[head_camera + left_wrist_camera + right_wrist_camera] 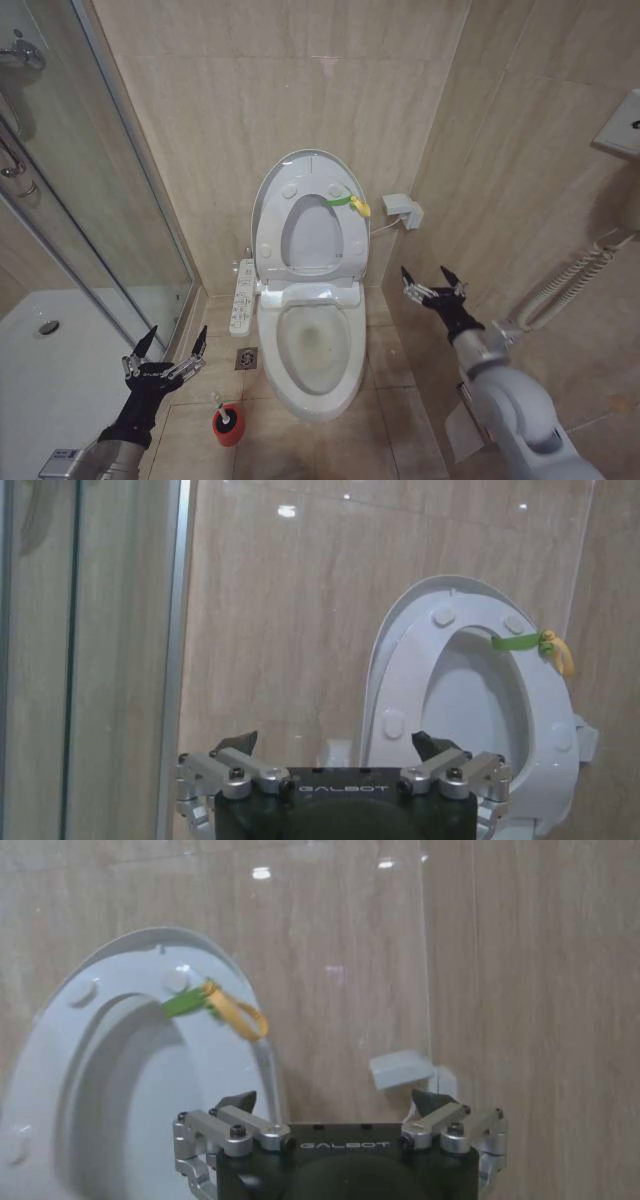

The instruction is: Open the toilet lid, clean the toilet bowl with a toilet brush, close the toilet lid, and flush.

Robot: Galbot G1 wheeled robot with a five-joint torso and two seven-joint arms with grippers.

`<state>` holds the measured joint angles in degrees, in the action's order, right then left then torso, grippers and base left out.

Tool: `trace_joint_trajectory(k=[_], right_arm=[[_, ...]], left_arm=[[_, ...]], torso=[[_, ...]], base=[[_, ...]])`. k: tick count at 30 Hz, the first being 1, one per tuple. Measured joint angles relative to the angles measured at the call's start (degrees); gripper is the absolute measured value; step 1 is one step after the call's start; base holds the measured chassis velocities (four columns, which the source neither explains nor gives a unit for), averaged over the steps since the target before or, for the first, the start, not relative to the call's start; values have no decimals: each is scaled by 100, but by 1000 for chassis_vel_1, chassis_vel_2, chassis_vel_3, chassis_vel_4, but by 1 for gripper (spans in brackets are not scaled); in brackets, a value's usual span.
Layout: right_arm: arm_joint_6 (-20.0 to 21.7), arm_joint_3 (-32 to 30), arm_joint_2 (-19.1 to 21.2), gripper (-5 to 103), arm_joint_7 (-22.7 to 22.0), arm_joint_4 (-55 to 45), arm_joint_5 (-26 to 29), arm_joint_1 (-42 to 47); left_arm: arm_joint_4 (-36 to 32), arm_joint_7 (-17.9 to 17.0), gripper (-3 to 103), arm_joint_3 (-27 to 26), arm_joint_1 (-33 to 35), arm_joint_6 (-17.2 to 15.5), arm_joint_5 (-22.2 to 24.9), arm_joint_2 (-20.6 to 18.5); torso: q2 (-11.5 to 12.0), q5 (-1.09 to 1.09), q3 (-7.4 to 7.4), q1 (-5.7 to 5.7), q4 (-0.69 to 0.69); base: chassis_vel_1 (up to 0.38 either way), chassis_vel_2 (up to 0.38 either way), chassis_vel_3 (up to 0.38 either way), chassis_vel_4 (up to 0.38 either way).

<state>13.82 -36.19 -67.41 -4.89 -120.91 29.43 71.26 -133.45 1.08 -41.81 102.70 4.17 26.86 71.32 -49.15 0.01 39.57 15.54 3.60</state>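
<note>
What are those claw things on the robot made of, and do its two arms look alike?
They match. The left pincer and right pincer each have a black body with slim black pointed fingers on silver metal knuckle blocks held by small screws. The wrist views show "GALBOT" in pale letters on the black housing. Behind each black wrist, the forearms are smooth rounded silver-grey shells.

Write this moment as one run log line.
toilet lid: up | toilet brush: in holder | left pincer: open, above brush | right pincer: open, beside bowl

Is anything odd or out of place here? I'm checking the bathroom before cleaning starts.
Nothing stands out. The toilet lid stands raised against the wall, the toilet bowl is uncovered, and the toilet brush sits upright in its red holder on the floor.
</note>
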Motion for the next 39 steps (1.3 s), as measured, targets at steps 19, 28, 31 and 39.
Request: trace_joint_trajectory(k=[19,28,31,39], right_arm=[[-308,839,-92,100,-65,1921,-332,-2235],[-474,1110,-436,100,-61,2800,-752,-3262],[-546,1152,-502,100,-66,3022,-823,-3463],[-791,1208,-706,100,-59,3717,-1004,-3964]], left_arm=[[0,0,100,0,0,0,0,0],[0,1,100,0,0,0,0,0],[0,1,100,0,0,0,0,0],[0,1,100,0,0,0,0,0]], torso=[[0,-1,0,0,0],[0,-1,0,0,1],[0,-2,0,0,1],[0,-1,0,0,1]], base=[[0,0,0,0],[0,0,0,0],[0,0,0,0],[0,0,0,0]])
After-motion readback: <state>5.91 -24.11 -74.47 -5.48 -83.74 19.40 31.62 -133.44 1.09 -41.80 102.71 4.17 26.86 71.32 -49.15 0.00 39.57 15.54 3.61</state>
